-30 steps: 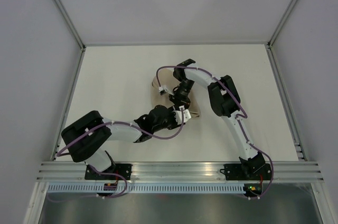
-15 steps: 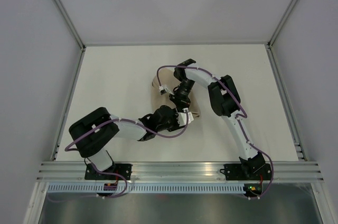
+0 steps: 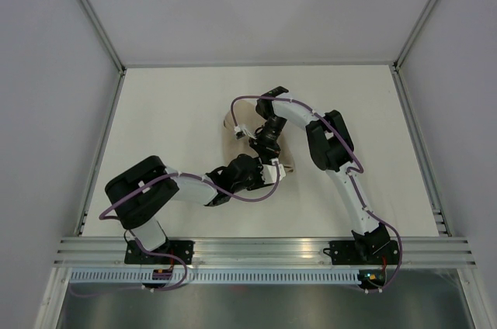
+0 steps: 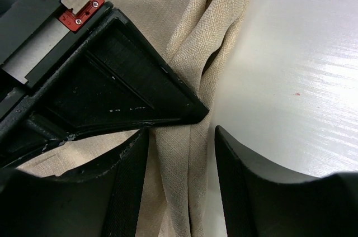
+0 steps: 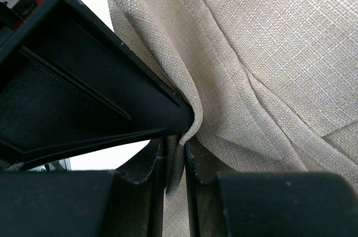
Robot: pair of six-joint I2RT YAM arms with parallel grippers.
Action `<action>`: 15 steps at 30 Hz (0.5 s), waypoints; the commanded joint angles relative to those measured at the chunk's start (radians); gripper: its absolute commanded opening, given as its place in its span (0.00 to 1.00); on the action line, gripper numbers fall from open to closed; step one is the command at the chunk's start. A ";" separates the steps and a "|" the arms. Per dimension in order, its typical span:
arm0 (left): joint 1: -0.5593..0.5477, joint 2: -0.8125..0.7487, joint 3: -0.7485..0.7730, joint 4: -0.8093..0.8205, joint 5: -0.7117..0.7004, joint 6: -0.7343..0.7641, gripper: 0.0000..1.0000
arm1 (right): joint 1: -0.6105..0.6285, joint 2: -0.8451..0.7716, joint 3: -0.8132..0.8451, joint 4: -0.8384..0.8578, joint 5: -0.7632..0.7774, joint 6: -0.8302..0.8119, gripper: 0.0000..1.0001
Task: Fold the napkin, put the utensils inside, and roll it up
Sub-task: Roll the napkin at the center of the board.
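Top cam: both arms are crossed over the napkin [image 3: 231, 130] at mid-table [image 3: 171, 112], so most of the cloth is hidden. Only tan bits peek out at 10 and 4 o'clock of the wrists. The R arm's purple cable [image 3: 242, 102] loops over it too. An alu rail [image 3: 264, 245] runs along the 6 o'clock edge, w/ grey walls [image 3: 46, 73] on the other sides.

R gripper [image 5: 174, 170] comes in from 12 o'clock. Its jaws are nearly together, nipping a thin raised fold of the napkin. L gripper [image 4: 182, 186] sits just beside it at approx 6 o'clock. Its jaws are wide apart, straddling a bunched ridge of cloth w/o squeezing it. R's black finger wedge blocks most of my L wrist cam.

There's a red tag [image 4: 78, 5] w/ 2 screws on that R body, but no text I can read.

Vs 1 s ago, the L elbow has swung in toward 3 o'clock and the L wrist has nudged closer to R. The R arm hasn't budged.
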 commanded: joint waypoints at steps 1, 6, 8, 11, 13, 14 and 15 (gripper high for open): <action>-0.004 0.006 0.030 0.011 -0.021 0.054 0.56 | -0.011 0.091 -0.044 0.050 0.170 -0.067 0.11; -0.015 0.008 0.030 0.020 -0.047 0.064 0.57 | -0.011 0.092 -0.049 0.050 0.172 -0.064 0.11; -0.015 -0.001 0.021 0.037 -0.055 0.069 0.57 | -0.011 0.094 -0.046 0.050 0.170 -0.064 0.10; -0.015 0.005 0.033 0.026 -0.050 0.072 0.58 | -0.013 0.094 -0.044 0.051 0.170 -0.063 0.10; -0.015 0.034 0.056 -0.006 -0.044 0.075 0.57 | -0.013 0.095 -0.044 0.050 0.170 -0.059 0.10; -0.015 0.042 0.072 -0.028 -0.038 0.078 0.55 | -0.013 0.094 -0.044 0.050 0.170 -0.059 0.10; -0.015 0.048 0.078 -0.035 -0.036 0.080 0.54 | -0.013 0.092 -0.047 0.050 0.170 -0.061 0.10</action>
